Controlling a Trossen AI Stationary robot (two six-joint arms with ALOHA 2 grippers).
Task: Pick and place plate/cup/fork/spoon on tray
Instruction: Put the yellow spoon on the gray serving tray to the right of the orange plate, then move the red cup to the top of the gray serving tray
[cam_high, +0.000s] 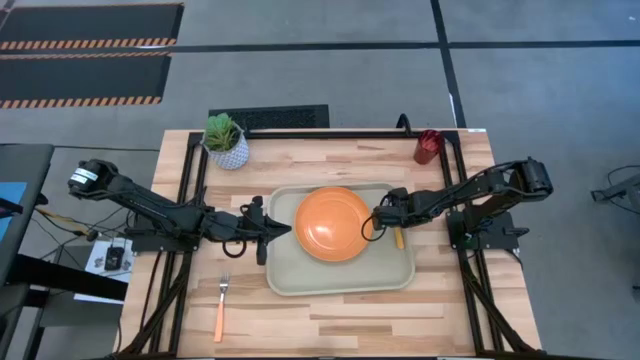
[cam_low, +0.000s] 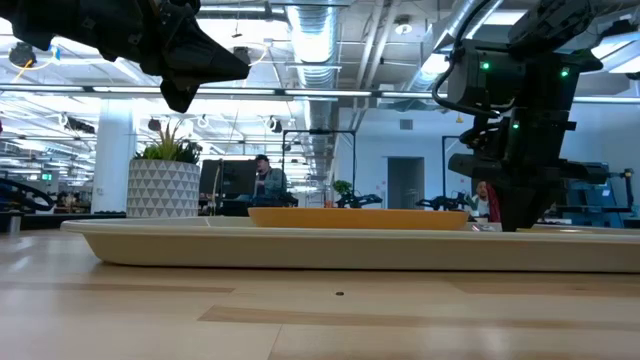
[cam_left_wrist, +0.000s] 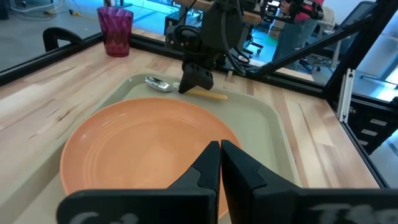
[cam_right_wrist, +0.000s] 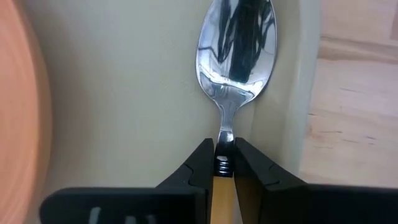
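Your right gripper (cam_high: 388, 222) is reaching in low from the right side of the table, its arm stretched across the wood toward the tray (cam_high: 285, 280), and the fingers (cam_right_wrist: 198, 167) are pinching the spoon (cam_right_wrist: 235, 68) right at the neck, where the silver stem meets the orange handle. The spoon is lying on the tray floor along the right rim, just beside the plate (cam_high: 333, 224), its oval bowl shining and mirroring the dark gripper above it. From the left wrist you're seeing that same gripper standing nearly upright over the spoon's handle.

Your left gripper (cam_high: 274, 231) is hovering at the tray's left edge, arm extended level across the table, fingers (cam_left_wrist: 208, 168) pressed together and holding nothing, pointing at the plate.

The plate is sitting flat in the middle of the tray, plain orange. The fork (cam_high: 221, 305) is lying on the wood near the front left, off the tray. The cup (cam_high: 428, 146) is standing at the back right corner, well apart from the tray.
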